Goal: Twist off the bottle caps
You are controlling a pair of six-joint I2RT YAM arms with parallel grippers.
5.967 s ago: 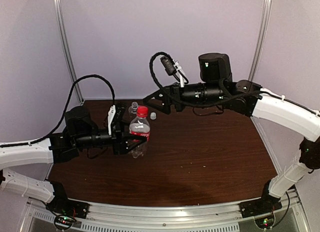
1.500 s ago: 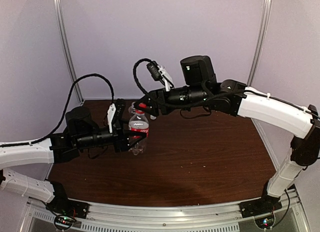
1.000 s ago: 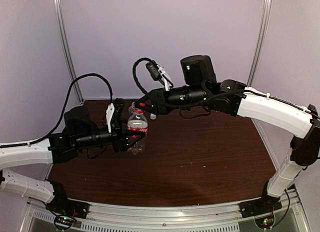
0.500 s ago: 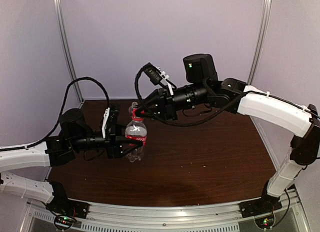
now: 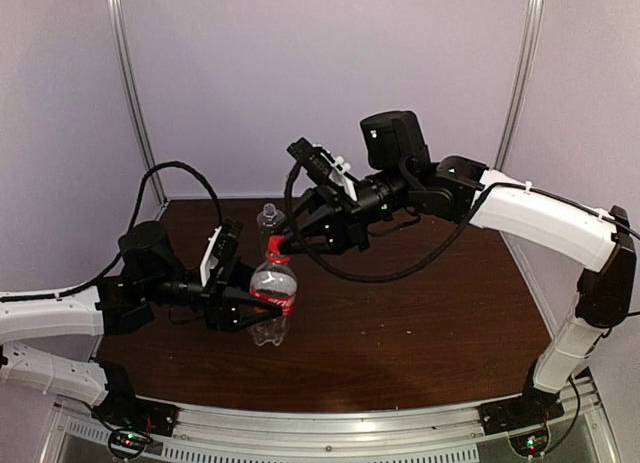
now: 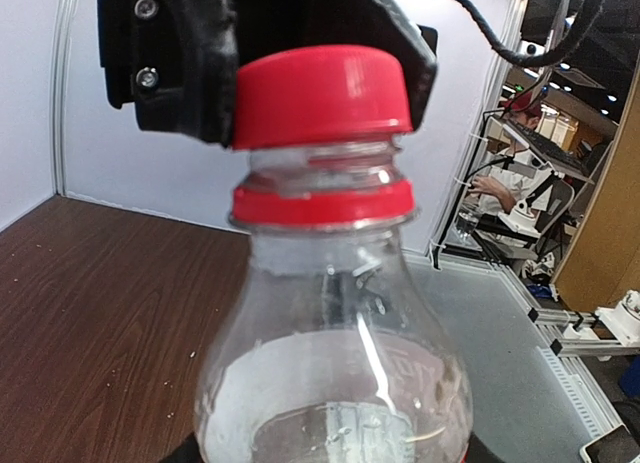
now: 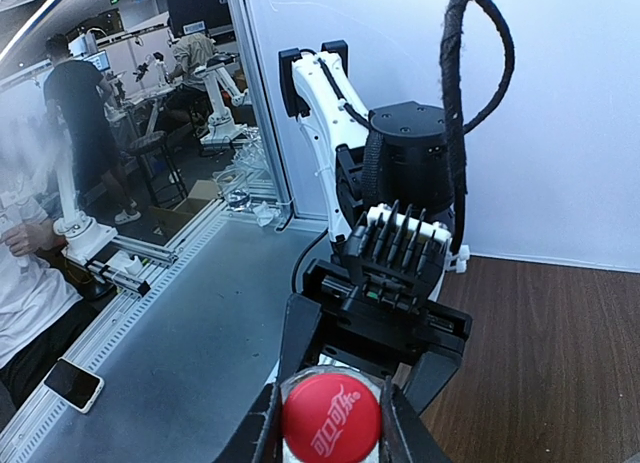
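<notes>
Since a moment ago, both my arms are sitting nearer my bases. My left gripper (image 5: pixel 248 308) is clamping the roughly upright, red-labelled clear plastic bottle (image 5: pixel 272 301). My right gripper (image 5: pixel 284 246) is pinching its small red screw cap (image 7: pixel 330 421) from the right, across the bottle's axis. Only the left wrist view is showing bare neck under the cap.

- red-labelled clear plastic bottle (image 5: pixel 270 305) left of centre of the dark wooden surface (image 5: pixel 430 323)
- left claw (image 5: pixel 245 308) on its left, right claw (image 5: pixel 283 245) around the round red plastic cap (image 5: pixel 277 247) on top
- plain clear plastic bottle (image 5: pixel 268 219) just behind
</notes>
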